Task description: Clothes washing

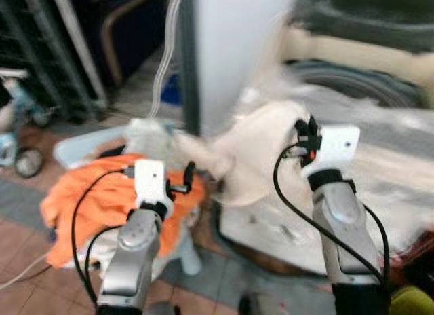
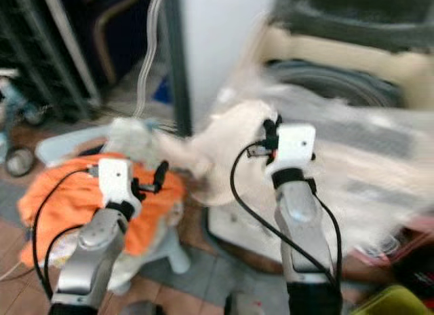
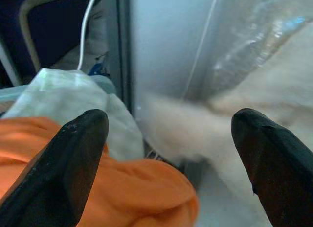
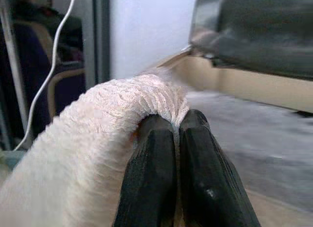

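Observation:
A cream knitted cloth [image 1: 261,149] hangs lifted in front of the white washing machine [image 1: 234,50], with my right gripper [image 4: 177,134] shut on its top fold. The cloth's lower end trails left toward a plastic chair [image 1: 74,149]. An orange garment [image 1: 102,196] is heaped over that chair, with a pale greenish cloth [image 3: 63,90] behind it. My left gripper [image 1: 188,176] hovers open just above the orange garment's right edge, with nothing between its fingers [image 3: 73,153]. The eye views are blurred on the right.
A dark round washer opening [image 1: 359,84] lies to the right behind the lifted cloth. A white cable [image 1: 163,64] runs down beside the machine. A chair frame [image 1: 122,30] and small items stand on the tiled floor [image 1: 27,247] at the left.

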`<state>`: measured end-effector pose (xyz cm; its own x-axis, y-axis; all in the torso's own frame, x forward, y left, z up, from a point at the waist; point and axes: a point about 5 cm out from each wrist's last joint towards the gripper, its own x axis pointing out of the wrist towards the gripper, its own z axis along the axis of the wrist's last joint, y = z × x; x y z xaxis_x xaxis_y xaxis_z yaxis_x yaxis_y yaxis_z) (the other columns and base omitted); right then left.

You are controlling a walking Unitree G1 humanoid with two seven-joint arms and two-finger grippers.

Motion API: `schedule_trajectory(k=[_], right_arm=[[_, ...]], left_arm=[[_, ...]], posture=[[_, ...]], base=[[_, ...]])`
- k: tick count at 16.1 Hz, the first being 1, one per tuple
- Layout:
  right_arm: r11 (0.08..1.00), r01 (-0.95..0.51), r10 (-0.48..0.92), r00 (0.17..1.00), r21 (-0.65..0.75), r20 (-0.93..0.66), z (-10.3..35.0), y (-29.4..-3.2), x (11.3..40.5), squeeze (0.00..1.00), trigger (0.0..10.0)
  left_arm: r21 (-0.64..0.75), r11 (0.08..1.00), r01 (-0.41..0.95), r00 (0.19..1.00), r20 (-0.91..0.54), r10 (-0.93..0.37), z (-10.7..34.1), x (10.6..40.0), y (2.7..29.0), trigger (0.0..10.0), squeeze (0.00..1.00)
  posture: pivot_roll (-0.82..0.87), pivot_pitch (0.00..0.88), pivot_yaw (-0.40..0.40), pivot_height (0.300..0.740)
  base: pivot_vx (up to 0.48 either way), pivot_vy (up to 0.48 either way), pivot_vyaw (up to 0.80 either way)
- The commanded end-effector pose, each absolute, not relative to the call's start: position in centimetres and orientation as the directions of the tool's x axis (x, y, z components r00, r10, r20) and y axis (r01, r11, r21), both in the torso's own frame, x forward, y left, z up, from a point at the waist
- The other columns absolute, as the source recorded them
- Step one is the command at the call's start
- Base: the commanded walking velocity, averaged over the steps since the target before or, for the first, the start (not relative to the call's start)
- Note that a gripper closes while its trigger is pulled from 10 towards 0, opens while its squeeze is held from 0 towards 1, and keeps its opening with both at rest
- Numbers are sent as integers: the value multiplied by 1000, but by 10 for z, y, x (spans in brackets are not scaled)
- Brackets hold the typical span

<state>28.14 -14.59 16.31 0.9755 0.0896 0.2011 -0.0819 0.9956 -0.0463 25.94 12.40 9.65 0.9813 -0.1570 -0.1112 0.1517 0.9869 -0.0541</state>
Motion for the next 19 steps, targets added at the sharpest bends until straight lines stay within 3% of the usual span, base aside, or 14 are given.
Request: schedule_trajectory(k=[1,6,12,19], right_arm=[[995,-85,93,969,-42,230,170,-142,282,0,10000],[994,-89,101,966,-63,237,171,-142,284,0,10000],[993,-92,108,962,-75,250,175,-145,289,0,10000],[954,-223,283,892,-202,352,209,-127,299,0,10000]], left_arm=[[-43,989,141,984,-103,-145,98,259,129,10000,0],[-70,984,164,983,-70,-169,102,259,129,10000,0],[-78,982,169,983,-64,-174,103,257,129,10000,0],[-80,980,184,980,-55,-189,103,257,127,10000,0]], posture=[[-41,33,1,740],[-42,28,5,740],[-40,30,7,740],[-43,35,3,740]], base=[[0,0,-800],[0,0,-800],[0,0,-263],[430,0,0]])
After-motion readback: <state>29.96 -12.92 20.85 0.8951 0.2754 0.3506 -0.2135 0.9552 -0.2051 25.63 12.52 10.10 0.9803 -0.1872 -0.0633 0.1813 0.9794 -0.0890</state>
